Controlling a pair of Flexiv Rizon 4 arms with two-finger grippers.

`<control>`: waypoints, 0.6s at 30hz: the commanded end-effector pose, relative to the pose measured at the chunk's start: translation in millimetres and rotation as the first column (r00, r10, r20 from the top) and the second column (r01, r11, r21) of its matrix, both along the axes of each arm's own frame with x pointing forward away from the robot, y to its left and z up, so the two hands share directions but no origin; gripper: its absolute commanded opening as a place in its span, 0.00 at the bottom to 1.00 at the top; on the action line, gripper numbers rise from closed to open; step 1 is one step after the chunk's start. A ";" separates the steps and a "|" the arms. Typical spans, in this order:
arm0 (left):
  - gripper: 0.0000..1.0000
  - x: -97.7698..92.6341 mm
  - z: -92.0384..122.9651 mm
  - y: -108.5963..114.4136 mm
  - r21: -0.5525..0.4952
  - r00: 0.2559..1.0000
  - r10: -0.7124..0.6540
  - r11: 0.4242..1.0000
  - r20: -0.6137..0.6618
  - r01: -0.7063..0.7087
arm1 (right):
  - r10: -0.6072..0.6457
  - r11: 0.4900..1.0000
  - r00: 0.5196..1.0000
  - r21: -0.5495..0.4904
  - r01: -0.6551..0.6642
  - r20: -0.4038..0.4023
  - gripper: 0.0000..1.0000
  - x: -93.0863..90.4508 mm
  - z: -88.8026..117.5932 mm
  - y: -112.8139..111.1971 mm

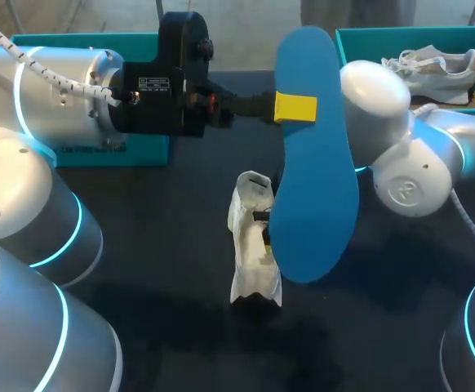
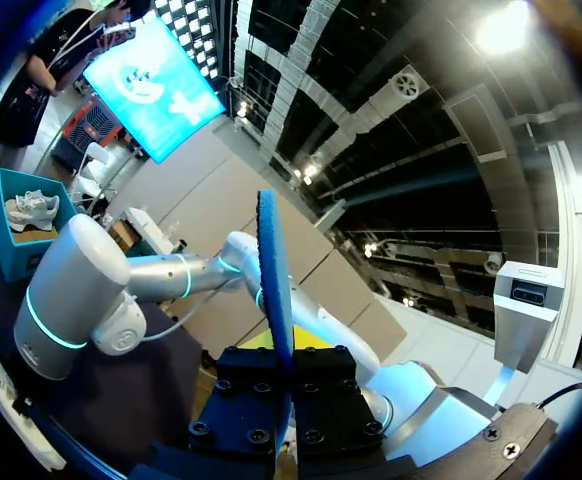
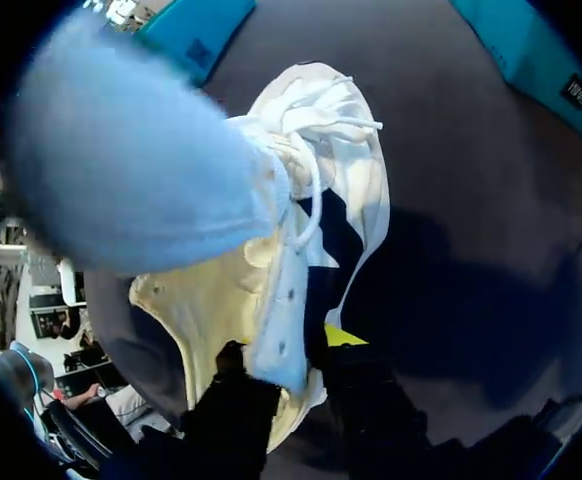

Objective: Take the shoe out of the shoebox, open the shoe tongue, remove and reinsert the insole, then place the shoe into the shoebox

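Left fingers (image 1: 295, 108) clamp insole (image 1: 311, 188), right fingers (image 3: 343, 337) release shoe (image 1: 250, 245) — shoebox (image 1: 409, 31) holds another sneaker (image 1: 437, 67).

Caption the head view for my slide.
Left gripper holds the blue insole aloft, in front of the white shoe.

The left arm (image 1: 50, 106) enters from the left, its thick white segments ringed in cyan, and stretches level toward the middle. Its black wrist (image 1: 168, 77) leads to the left gripper (image 1: 295, 108), whose yellow-tipped fingers are pressed onto the two faces of a blue insole (image 1: 315, 180). The right arm (image 1: 401, 155) comes in from the right, bent at a rounded white joint, reaching low toward the centre. The right gripper (image 3: 293, 350) points downward, its fingers letting go of the side wall of a white shoe (image 3: 321, 170).
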State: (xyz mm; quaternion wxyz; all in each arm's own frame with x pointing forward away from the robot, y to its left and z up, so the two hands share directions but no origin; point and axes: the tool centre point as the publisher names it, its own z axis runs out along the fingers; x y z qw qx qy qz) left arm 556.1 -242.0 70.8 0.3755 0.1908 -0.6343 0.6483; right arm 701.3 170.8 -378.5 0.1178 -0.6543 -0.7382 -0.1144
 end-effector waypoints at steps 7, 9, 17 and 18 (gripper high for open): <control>0.00 -8.5 0.6 -1.8 -0.007 1.000 0.016 1.000 -0.003 -0.016 | -0.044 0.988 0.999 0.150 0.042 0.010 1.00 -3.4 36.6 -9.0; 0.00 -8.5 0.6 -1.8 -0.007 1.000 0.016 1.000 -0.003 -0.016 | -0.044 0.988 0.999 0.150 0.042 0.010 1.00 -3.4 36.6 -9.0; 0.00 -8.5 0.6 -1.8 -0.007 1.000 0.016 1.000 -0.003 -0.016 | -0.044 0.988 0.999 0.150 0.042 0.010 1.00 -3.4 36.6 -9.0; 0.00 -8.5 0.6 -1.8 -0.007 1.000 0.016 1.000 -0.003 -0.016 | -0.044 0.988 0.999 0.150 0.042 0.010 1.00 -3.4 36.6 -9.0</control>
